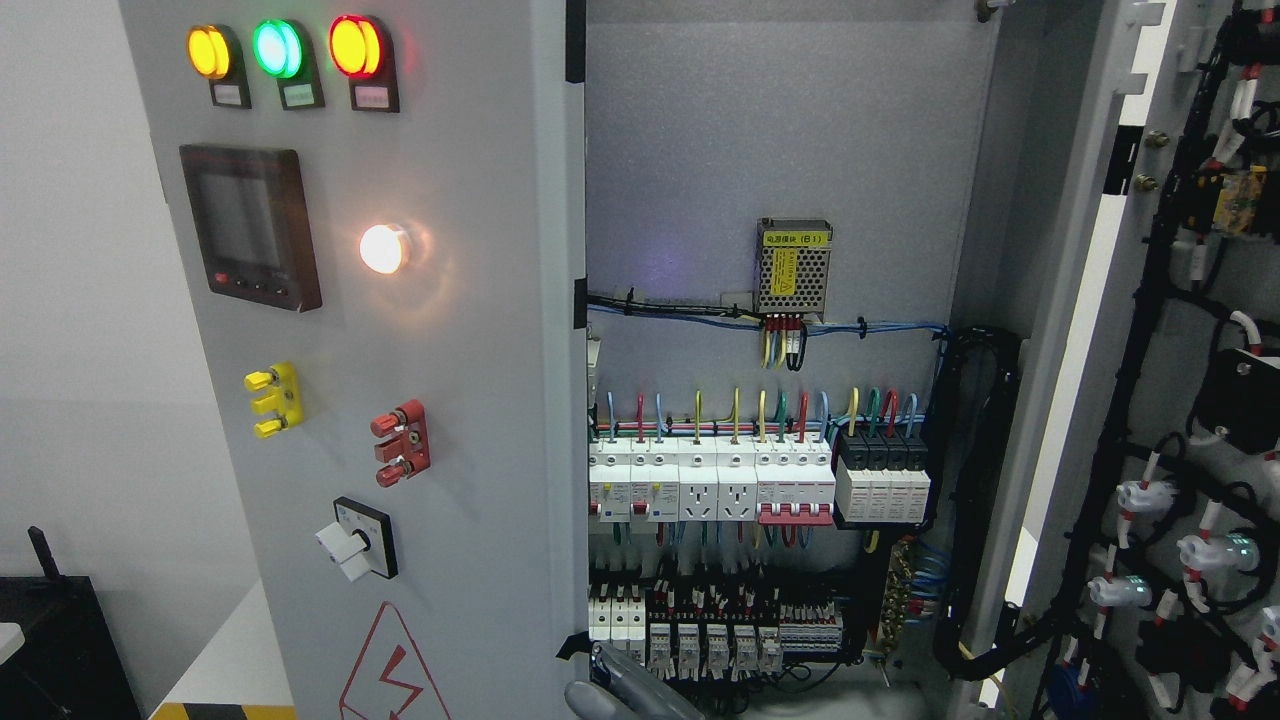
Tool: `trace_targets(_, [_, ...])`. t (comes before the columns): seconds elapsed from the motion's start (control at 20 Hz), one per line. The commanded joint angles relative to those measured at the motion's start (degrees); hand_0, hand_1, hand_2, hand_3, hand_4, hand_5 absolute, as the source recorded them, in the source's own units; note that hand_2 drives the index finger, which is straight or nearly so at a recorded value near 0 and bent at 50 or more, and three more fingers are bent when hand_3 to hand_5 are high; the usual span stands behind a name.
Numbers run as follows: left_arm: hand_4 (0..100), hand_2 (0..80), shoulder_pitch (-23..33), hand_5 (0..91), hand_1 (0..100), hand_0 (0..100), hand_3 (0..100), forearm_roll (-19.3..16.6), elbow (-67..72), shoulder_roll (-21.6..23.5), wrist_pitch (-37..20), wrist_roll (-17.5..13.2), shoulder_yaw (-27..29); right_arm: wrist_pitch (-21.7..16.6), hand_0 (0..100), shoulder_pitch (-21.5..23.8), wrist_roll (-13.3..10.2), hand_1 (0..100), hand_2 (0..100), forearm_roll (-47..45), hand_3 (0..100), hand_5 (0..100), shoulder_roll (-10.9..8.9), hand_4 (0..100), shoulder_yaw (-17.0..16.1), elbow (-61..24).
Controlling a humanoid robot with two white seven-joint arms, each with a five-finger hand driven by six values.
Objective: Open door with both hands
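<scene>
Electrical cabinet's left door (440,400) stands ajar at scene left; right door (1170,400) is swung wide open at far right, wiring harness on its inner face. Between them: breaker row (715,480), small power supply (793,266). One grey robot hand (625,688) at bottom edge by left door's edge; it is the right; finger state cannot tell.

Grey cabinet (780,150) bearing wired breakers (710,485)
</scene>
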Motion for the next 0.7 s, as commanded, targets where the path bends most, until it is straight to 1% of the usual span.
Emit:
trace_targets(0.0, [0, 0.0, -0.02, 0.0, 39, 12, 0, 0.00, 1.23, 0.00, -0.04, 0.02, 0.00, 0.03, 12, 0.59, -0.02, 39, 0, -0.29, 0, 0, 0.08, 0, 4.39, -4.50])
trace_targets(0.3, [0, 0.0, -0.02, 0.0, 39, 12, 0, 0.00, 1.23, 0.00, -0.04, 0.02, 0.00, 0.12, 12, 0.42, -0.02, 39, 0, -0.29, 0, 0, 0.16, 0, 6.50, -5.39])
trace_targets(0.4, [0, 0.0, -0.02, 0.0, 39, 12, 0, 0.00, 1.23, 0.00, -0.04, 0.02, 0.00, 0.12, 12, 0.41, -0.02, 39, 0, -0.29, 0, 0, 0.25, 0, 6.68, -5.39])
trace_targets(0.55, [0, 0.0, 0.07, 0.0, 39, 12, 0, 0.00, 1.23, 0.00, -0.04, 0.02, 0.00, 0.21, 12, 0.33, -0.11, 39, 0, -0.29, 0, 0, 1.13, 0, 7.38, -5.48])
trace_targets(0.65, [0, 0.0, 0.07, 0.0, 39, 12, 0, 0.00, 1.23, 0.00, -0.04, 0.02, 0.00, 0.21, 12, 0.15, -0.11, 39, 0, -0.29, 0, 0, 1.83, 0, 8.60, -5.56])
